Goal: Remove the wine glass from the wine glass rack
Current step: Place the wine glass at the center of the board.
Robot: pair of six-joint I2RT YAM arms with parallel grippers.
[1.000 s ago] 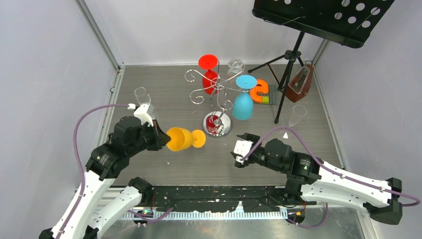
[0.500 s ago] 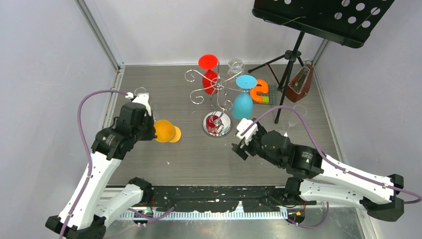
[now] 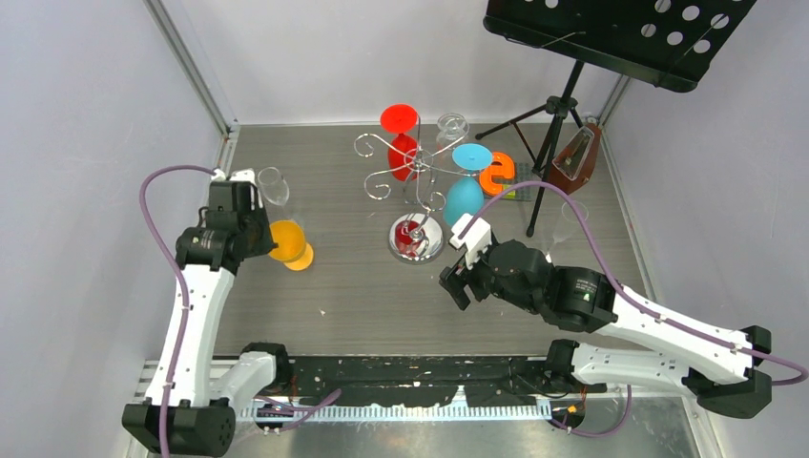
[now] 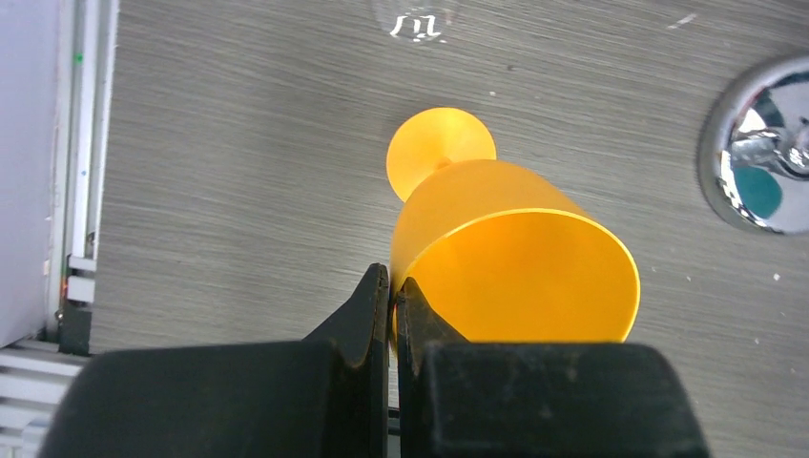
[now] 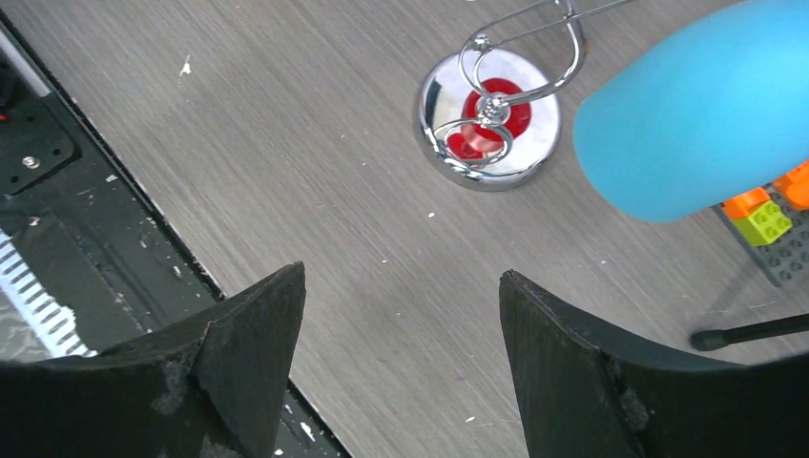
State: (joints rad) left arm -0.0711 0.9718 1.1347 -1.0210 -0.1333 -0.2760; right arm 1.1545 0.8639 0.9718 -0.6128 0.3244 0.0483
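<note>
Wine glass rack (image 3: 417, 237) on grey table (image 3: 363, 296)

Bright, even light, faint shadows, glare on rack base (image 4: 754, 124)

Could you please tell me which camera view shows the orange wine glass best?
The left wrist view: the orange wine glass appears large, with its bowl and foot visible and the left claw pinching its rim. The top external view shows it only small, from above. The right wrist view misses it.
</note>
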